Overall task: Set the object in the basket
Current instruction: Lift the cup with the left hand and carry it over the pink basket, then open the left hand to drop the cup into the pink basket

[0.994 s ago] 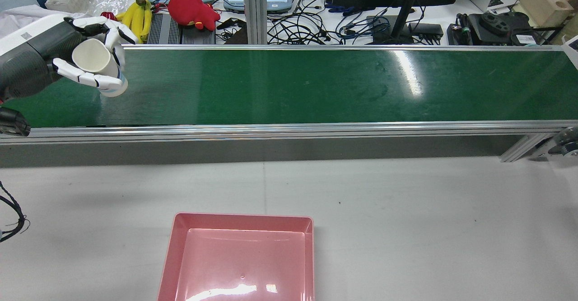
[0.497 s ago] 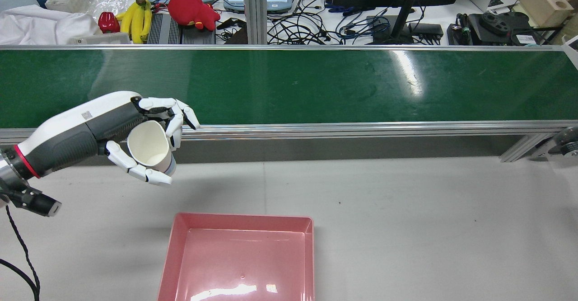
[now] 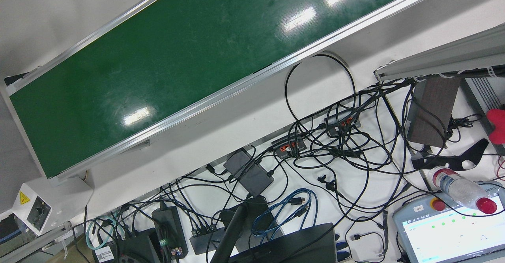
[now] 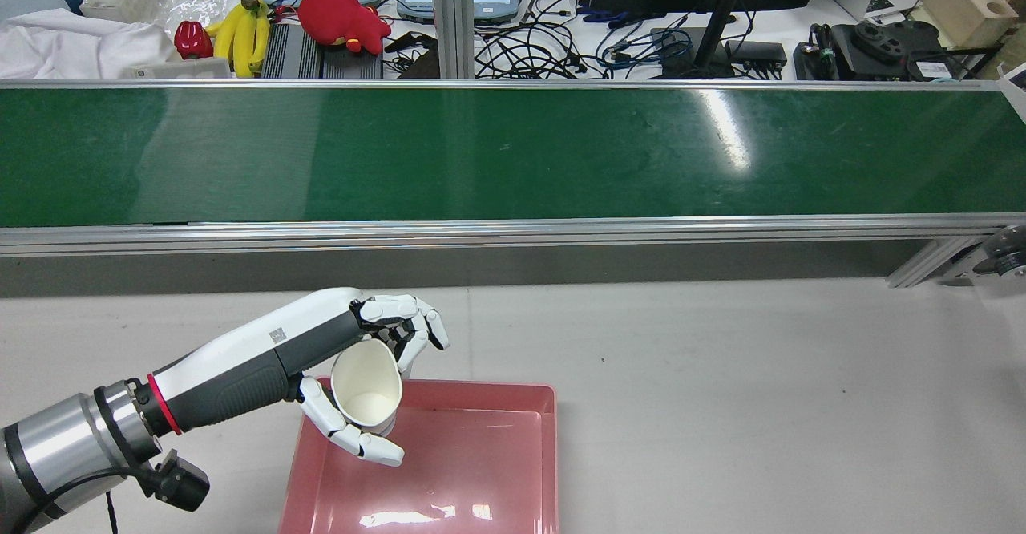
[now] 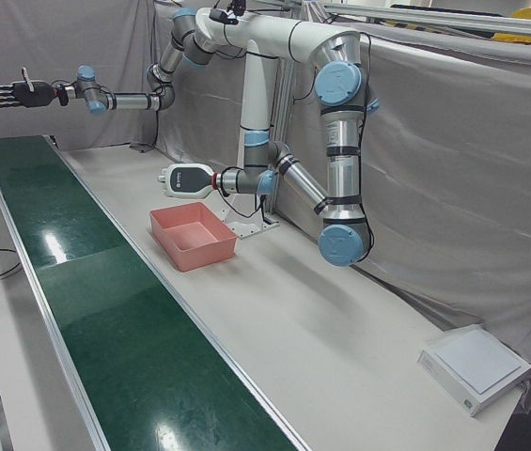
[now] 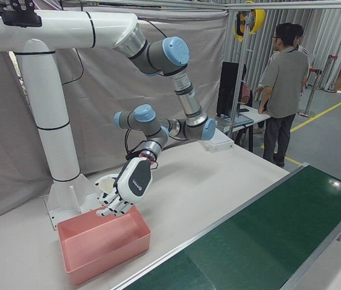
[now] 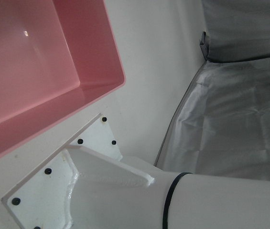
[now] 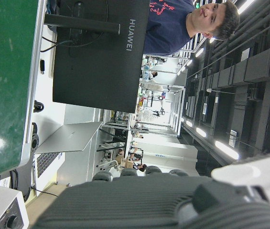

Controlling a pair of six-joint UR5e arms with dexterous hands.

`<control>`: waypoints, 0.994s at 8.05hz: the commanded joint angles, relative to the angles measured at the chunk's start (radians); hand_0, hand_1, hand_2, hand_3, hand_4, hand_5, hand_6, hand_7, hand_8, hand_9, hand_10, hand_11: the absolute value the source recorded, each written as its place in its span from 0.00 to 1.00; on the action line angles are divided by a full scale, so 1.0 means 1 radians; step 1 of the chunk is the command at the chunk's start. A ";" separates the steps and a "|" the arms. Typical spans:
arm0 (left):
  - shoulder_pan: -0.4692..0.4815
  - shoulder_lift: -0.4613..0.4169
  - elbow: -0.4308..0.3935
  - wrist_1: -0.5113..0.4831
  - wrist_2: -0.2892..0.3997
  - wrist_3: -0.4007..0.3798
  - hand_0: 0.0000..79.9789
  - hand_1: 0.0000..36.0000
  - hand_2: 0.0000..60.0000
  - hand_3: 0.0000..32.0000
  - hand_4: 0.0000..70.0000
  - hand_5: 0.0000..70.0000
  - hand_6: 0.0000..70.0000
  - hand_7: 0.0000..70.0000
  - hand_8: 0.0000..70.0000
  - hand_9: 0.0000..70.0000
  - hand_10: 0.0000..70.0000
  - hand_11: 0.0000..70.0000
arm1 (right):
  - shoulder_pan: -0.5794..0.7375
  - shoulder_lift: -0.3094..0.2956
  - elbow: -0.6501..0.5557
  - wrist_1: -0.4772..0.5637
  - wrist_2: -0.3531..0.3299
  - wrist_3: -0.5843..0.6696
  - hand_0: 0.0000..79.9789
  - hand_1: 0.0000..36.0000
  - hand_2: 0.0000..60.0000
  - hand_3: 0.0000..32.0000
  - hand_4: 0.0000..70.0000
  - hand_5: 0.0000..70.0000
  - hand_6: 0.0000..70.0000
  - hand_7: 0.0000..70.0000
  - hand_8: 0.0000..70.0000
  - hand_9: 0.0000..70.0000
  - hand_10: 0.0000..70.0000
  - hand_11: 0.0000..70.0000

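Note:
My left hand (image 4: 383,319) is shut on a white paper cup (image 4: 367,390), tilted with its mouth toward the rear camera. Hand and cup hang just above the far left corner of the pink basket (image 4: 481,388). In the right-front view the same hand (image 6: 122,193) holds the cup (image 6: 104,182) over the basket's (image 6: 110,248) back edge. The basket (image 7: 53,71) looks bare inside in the left hand view. My right hand (image 5: 9,93) is stretched out high over the far end of the belt, fingers spread, holding nothing.
The green conveyor belt (image 4: 513,153) runs across the table beyond the basket. Behind it lie bananas (image 4: 244,25), a red plush toy (image 4: 341,14), cables and a monitor. A person (image 6: 282,84) stands past the belt. The left arm's white pedestal (image 7: 101,176) is beside the basket.
My left hand has carried the cup from above the belt's left end, back across the belt's near rail, and down to just above the basket's far left corner.

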 commanded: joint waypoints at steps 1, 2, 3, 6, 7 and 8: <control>0.080 -0.010 0.012 -0.027 -0.080 0.026 0.65 0.28 0.00 0.00 0.34 1.00 0.22 0.43 0.37 0.53 0.33 0.50 | 0.001 -0.001 0.000 0.000 0.000 -0.001 0.00 0.00 0.00 0.00 0.00 0.00 0.00 0.00 0.00 0.00 0.00 0.00; 0.101 -0.015 0.012 -0.035 -0.086 0.028 0.66 0.22 0.00 0.00 0.22 0.98 0.15 0.31 0.23 0.34 0.25 0.38 | 0.000 -0.002 0.000 0.000 0.000 0.000 0.00 0.00 0.00 0.00 0.00 0.00 0.00 0.00 0.00 0.00 0.00 0.00; 0.117 -0.015 0.013 -0.035 -0.114 0.028 0.68 0.22 0.00 0.00 0.16 0.88 0.10 0.22 0.14 0.21 0.20 0.30 | 0.000 0.000 0.000 0.000 0.000 -0.001 0.00 0.00 0.00 0.00 0.00 0.00 0.00 0.00 0.00 0.00 0.00 0.00; 0.145 -0.013 0.002 -0.026 -0.160 0.017 0.68 0.19 0.00 0.03 0.02 0.47 0.02 0.03 0.01 0.01 0.07 0.13 | 0.000 0.000 0.000 0.000 0.000 0.000 0.00 0.00 0.00 0.00 0.00 0.00 0.00 0.00 0.00 0.00 0.00 0.00; 0.145 -0.016 -0.016 -0.017 -0.159 0.016 0.67 0.18 0.00 0.03 0.02 0.45 0.02 0.02 0.00 0.00 0.05 0.10 | 0.000 0.000 0.000 0.000 0.000 0.000 0.00 0.00 0.00 0.00 0.00 0.00 0.00 0.00 0.00 0.00 0.00 0.00; 0.145 -0.017 -0.030 -0.001 -0.159 0.014 0.68 0.19 0.00 0.02 0.03 0.42 0.02 0.02 0.00 0.00 0.05 0.09 | 0.000 0.000 0.000 0.000 0.000 -0.001 0.00 0.00 0.00 0.00 0.00 0.00 0.00 0.00 0.00 0.00 0.00 0.00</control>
